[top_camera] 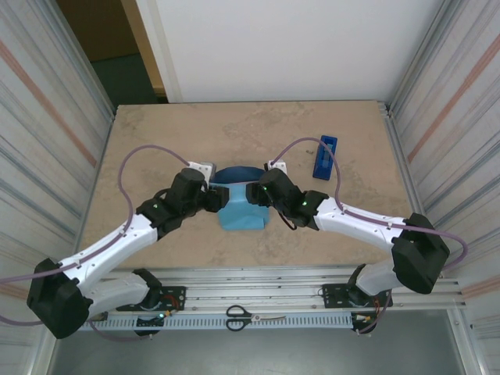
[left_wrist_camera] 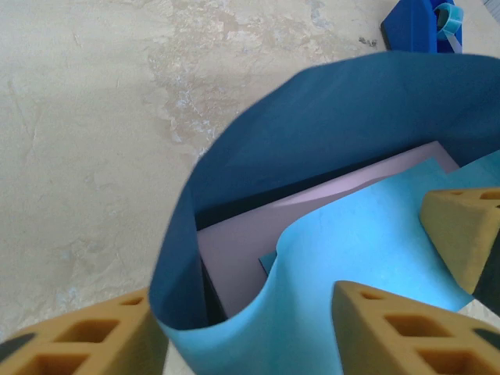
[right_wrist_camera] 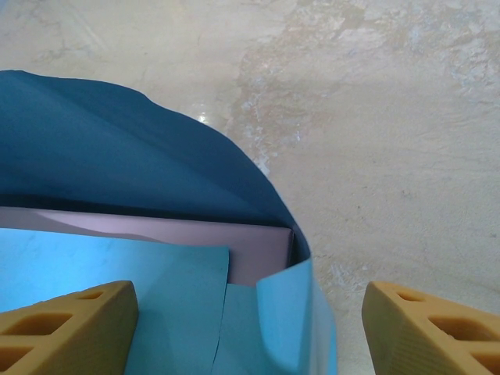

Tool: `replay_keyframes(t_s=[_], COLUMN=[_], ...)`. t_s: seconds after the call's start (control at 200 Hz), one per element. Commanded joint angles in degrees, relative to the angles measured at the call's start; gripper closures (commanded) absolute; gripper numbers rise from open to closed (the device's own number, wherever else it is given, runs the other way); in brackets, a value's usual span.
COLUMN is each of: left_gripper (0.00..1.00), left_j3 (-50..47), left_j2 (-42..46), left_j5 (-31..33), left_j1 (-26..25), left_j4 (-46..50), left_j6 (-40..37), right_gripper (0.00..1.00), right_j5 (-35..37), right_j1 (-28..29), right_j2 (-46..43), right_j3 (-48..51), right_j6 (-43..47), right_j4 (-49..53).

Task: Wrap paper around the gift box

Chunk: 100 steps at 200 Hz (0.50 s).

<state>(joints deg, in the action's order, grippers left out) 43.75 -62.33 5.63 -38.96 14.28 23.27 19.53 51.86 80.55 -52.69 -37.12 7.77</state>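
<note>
Nearest us, in the left wrist view, the left gripper (left_wrist_camera: pixel 242 312) stands with its jaws apart, astride the curled sky-blue edge of the paper (left_wrist_camera: pixel 351 234). The gift box (left_wrist_camera: pixel 234 254) lies inside the fold, with navy paper arching over it at twelve o'clock. In the right wrist view the right gripper (right_wrist_camera: pixel 250 305) is spread wide too, a loose flap between its jaws. From above, both meet over the paper at the table's (top_camera: pixel 156 141) centre, the tape dispenser (top_camera: pixel 326 157) at two o'clock.
</note>
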Motion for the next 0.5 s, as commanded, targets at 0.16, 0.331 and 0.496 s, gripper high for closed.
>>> replay_keyframes(t_s=[0.16,0.331,0.496], left_gripper=[0.6,0.7,0.74], left_j3=[-2.5,-3.49,-4.09], left_j2=[0.28,-0.46,-1.58], left_j5=[10.65,12.01,12.67], left_j1=[-2.61,-3.05,-4.12], left_j4=[-5.31,-6.99,-6.99], left_j6=[0.46,1.35,1.52], right_gripper=[0.26,0.26,0.26], right_j5=[0.64,0.76,1.0], right_j1=[0.79,1.0,1.05], right_j2=[0.57,0.91,0.66], right_j3=[1.87,1.89,1.97], right_j6=[-0.23,-0.23,-0.14], right_j4=[7.24,7.59,7.92])
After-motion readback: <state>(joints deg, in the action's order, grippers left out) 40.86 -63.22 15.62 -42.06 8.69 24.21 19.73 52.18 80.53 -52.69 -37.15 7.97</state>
